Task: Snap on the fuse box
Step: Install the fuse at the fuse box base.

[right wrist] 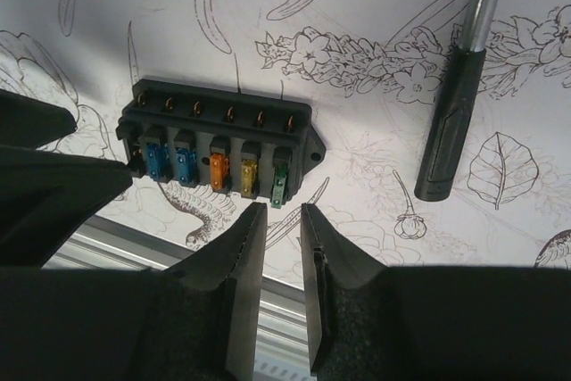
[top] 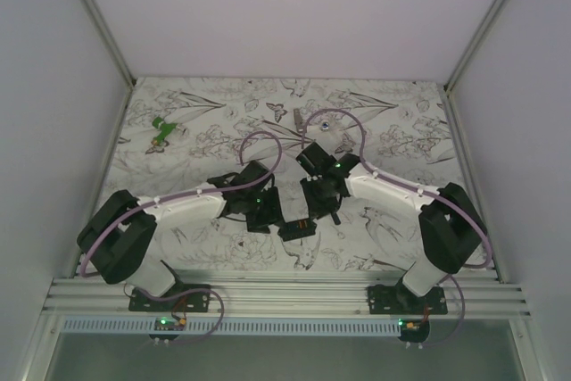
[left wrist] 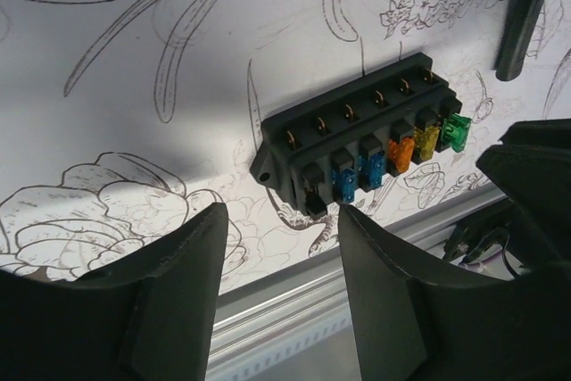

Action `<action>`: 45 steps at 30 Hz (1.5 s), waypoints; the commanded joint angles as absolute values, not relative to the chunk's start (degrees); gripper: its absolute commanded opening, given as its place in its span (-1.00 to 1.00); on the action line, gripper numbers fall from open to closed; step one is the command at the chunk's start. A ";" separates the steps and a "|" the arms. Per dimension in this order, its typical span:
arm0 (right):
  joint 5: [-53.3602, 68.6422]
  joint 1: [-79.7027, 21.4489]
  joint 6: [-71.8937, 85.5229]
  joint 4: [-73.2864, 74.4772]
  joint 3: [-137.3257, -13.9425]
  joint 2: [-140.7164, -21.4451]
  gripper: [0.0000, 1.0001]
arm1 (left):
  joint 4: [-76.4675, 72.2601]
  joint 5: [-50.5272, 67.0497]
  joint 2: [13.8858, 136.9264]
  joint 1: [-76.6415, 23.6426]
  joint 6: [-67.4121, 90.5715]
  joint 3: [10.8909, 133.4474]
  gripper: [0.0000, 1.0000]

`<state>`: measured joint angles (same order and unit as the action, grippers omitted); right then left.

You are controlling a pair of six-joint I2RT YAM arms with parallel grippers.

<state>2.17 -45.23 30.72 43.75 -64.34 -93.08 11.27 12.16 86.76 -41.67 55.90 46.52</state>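
Counter [top: 223, 113], white with line-drawn flowers and butterflies, carries everything. Left arm [top: 169, 207] and right arm [top: 393, 189] are bent inward and nearly meet at 6 o'clock of the counter's centre.

Hammer with black handle and bright metal shaft [right wrist: 455, 113] lies at 2 o'clock from the right end effector [right wrist: 283, 211].

Small black rectangular plastic fuse box [right wrist: 219, 144] lies flat by the counter's near edge, between the two arms. It is at 7 o'clock from the right end effector and 3 o'clock from the left end effector [left wrist: 281, 220]. Its row of coloured fuses [right wrist: 219, 171] is exposed. No cover is on it, and I cannot pick one out anywhere.

Left jaws are wide apart and empty. Right jaws are a narrow slit apart and empty. Neither touches the box.

Risks, as judged:
- The box sits loose, so an off-centre press could skid or tip it toward the aluminium rail [top: 285, 296].
- The end effectors are crowded and could knock each other.
- The right jaws look too narrow to straddle the box.
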 commanded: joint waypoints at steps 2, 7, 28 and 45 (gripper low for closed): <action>0.66 -45.62 33.15 44.31 -66.31 -94.53 -0.47 | 9.18 14.48 88.07 -41.84 55.81 47.03 0.11; 0.96 -45.80 33.23 44.13 -66.44 -95.09 -0.58 | 8.37 14.95 88.25 -41.82 55.90 46.86 0.10; 0.20 -47.36 33.23 44.41 -67.06 -98.20 -0.97 | 6.27 16.29 90.48 -41.84 56.38 47.03 -0.08; -2.36 -47.84 30.70 46.07 -61.23 -99.63 -1.00 | 7.20 16.72 93.22 -41.54 58.64 45.18 -0.41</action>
